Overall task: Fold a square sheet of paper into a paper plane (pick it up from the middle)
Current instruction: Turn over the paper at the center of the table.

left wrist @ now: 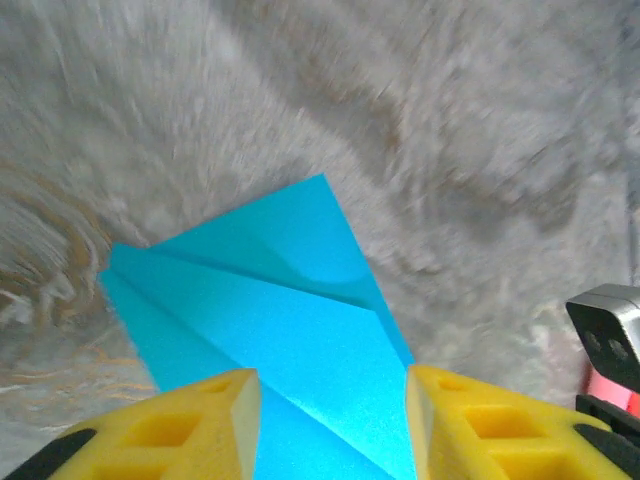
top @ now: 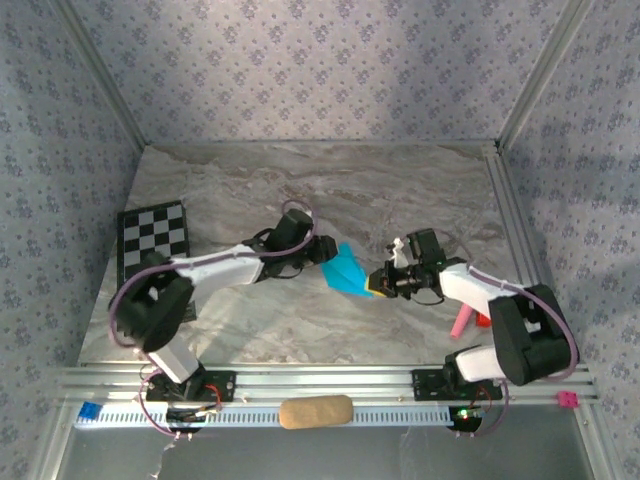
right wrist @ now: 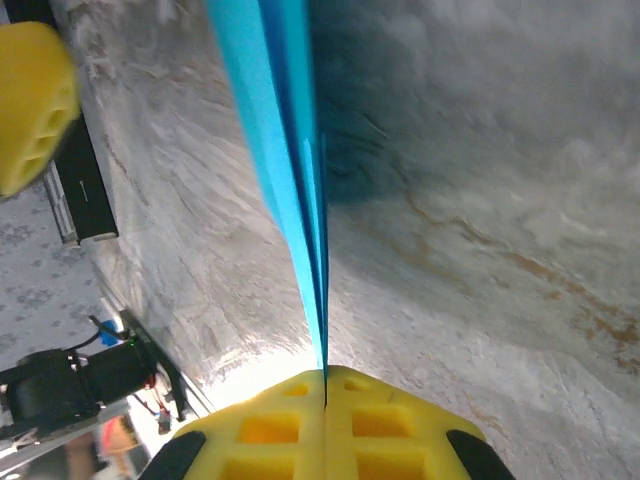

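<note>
The paper (top: 345, 270) is in the middle of the bench (top: 300, 180), between the two end effectors. It is bright turquoise and already folded: in the left wrist view it (left wrist: 270, 300) shows as a pointed shape with a long crease running across it and one flap lying over the rest.

The right end effector (right wrist: 325, 385) has its yellow pads pressed together, pinching the near edge of the paper. From that wrist the paper (right wrist: 285, 150) is seen nearly edge-on, as a narrow blue strip running away from the pads, with a dark shadow beside it on the marbled surface.

The left end effector (left wrist: 332, 400) is spread. Its two yellow fingers (left wrist: 190, 430) stand well apart, one on each side of the paper's near end, and I cannot tell whether either of them touches it. One of them also shows as a yellow blur (right wrist: 30, 100) at the upper left of the right wrist view.

From above, the left arm reaches in from the left and the right end effector (top: 380, 282) meets the paper's right tip.

A checkered board (top: 153, 235) lies at the bench's left edge, a pink stick (top: 459, 322) by the right arm, and a tan block (top: 315, 411) on the front rail.
</note>
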